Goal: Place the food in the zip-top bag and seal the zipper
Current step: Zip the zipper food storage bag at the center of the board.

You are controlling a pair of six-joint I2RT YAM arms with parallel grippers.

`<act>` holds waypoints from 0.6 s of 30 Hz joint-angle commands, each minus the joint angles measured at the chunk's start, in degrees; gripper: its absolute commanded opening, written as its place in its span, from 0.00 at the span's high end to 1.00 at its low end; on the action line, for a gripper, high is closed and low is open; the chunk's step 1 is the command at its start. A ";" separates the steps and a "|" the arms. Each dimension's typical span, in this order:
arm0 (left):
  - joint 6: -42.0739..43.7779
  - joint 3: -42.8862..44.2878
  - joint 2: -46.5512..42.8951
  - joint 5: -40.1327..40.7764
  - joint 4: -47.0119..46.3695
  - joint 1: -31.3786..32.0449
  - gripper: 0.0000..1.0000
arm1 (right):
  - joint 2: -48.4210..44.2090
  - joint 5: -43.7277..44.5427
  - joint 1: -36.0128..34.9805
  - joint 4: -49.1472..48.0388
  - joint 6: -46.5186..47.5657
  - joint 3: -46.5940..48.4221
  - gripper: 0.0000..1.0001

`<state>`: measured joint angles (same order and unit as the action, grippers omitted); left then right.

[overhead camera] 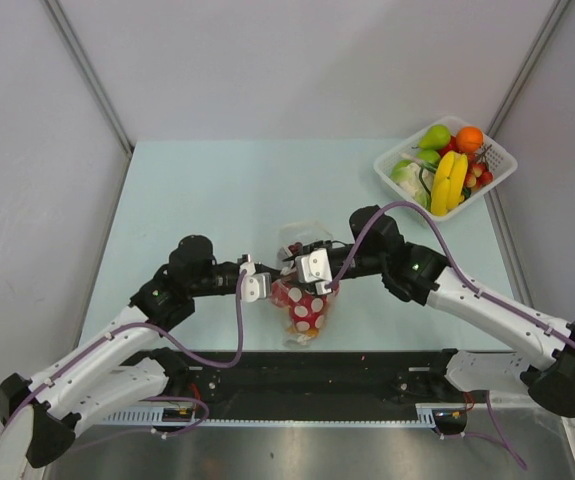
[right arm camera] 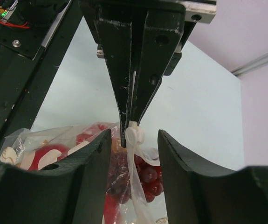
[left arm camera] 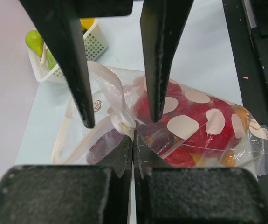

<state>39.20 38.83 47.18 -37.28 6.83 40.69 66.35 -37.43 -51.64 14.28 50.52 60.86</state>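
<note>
Pale blue desk [overhead camera: 207, 190] carries the dotted bag [left arm camera: 208, 122], which lies directly beneath both pincers with a red pepper [left arm camera: 196, 140] and grapes [right arm camera: 148, 176] inside. Left pincer [left arm camera: 133, 142] is clenched on the bunched zipper strip [left arm camera: 117, 98] at the bag mouth. Right pincer [right arm camera: 134, 136] is released; its fingers straddle the same strip, one on each side, without pressing.

Hazards:
- The strip looks twisted at the left pincer tip. Closing there would likely mate it crookedly and leave a gap.
- A pull away from the right pincer could drag the light bag or spill its contents.

Basket [overhead camera: 447, 160] sits well beyond the right pincer.
</note>
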 commanded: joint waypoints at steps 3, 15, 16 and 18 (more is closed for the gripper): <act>3.95 3.80 -1.30 -3.06 -0.68 0.89 1.00 | 1.15 -1.68 0.05 0.66 3.26 2.86 0.62; 4.57 3.53 -3.50 -2.10 -2.44 1.15 1.00 | 2.56 -0.80 2.50 3.20 6.08 3.04 1.00; 4.66 3.53 -3.67 -2.01 -2.44 1.15 1.00 | 2.73 -0.63 2.85 3.82 6.43 3.04 1.00; 5.27 3.45 -4.37 -2.10 -2.26 1.15 1.00 | 3.00 -0.36 4.08 4.43 7.22 3.04 1.00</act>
<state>42.17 39.75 45.56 -37.41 8.27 41.21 68.27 -39.29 -50.04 16.23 55.33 62.02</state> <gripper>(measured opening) 0.003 0.050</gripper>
